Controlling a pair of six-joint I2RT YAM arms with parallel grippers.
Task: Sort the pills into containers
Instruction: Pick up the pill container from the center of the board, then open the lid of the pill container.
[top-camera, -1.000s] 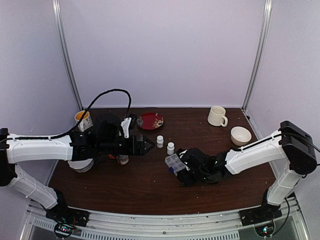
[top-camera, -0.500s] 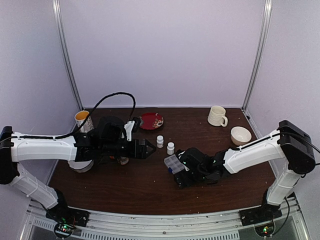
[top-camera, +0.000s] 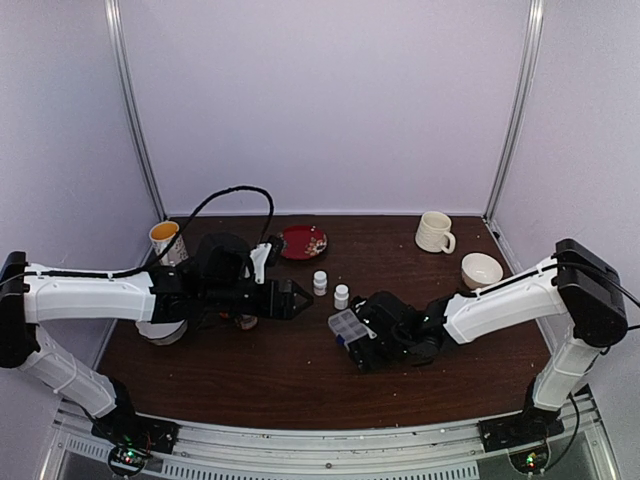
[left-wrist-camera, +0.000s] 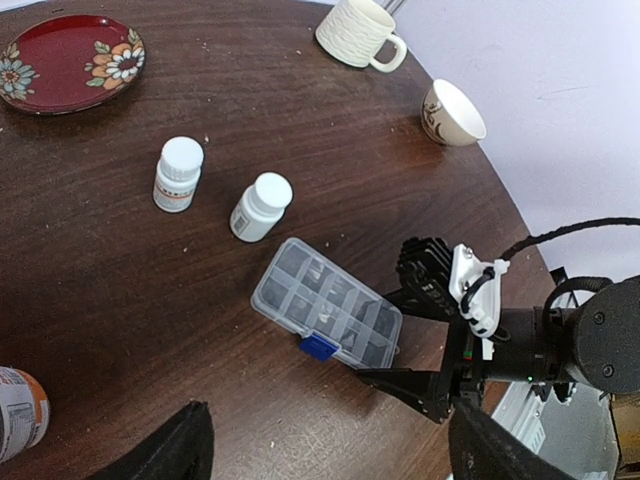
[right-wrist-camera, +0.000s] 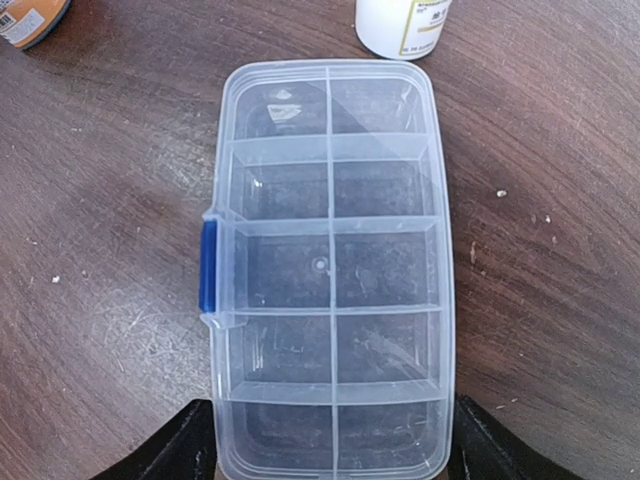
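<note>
The containers are the cells of a flat clear organizer box (right-wrist-camera: 330, 270) with a blue latch and its lid down. It lies flat on the table (top-camera: 300, 380) and its cells look empty. It also shows as the box (top-camera: 347, 324) from above and the box (left-wrist-camera: 325, 313) in the left wrist view. No pills are in view. My right gripper (right-wrist-camera: 330, 450) is open, its fingers (right-wrist-camera: 185, 445) standing close beside the side walls of the box's near end. My left gripper (left-wrist-camera: 328, 445) hangs open above the table, left of the box, holding nothing.
Two small white bottles (top-camera: 320, 282) (top-camera: 341, 296) stand just behind the box. An orange-labelled bottle (left-wrist-camera: 20, 410) sits under my left arm. A red plate (top-camera: 301, 242), a cream mug (top-camera: 434, 232) and a white bowl (top-camera: 482, 270) lie farther back.
My right gripper has edged a little left along the box's end. The left gripper has shifted slightly. The box has stayed in place.
</note>
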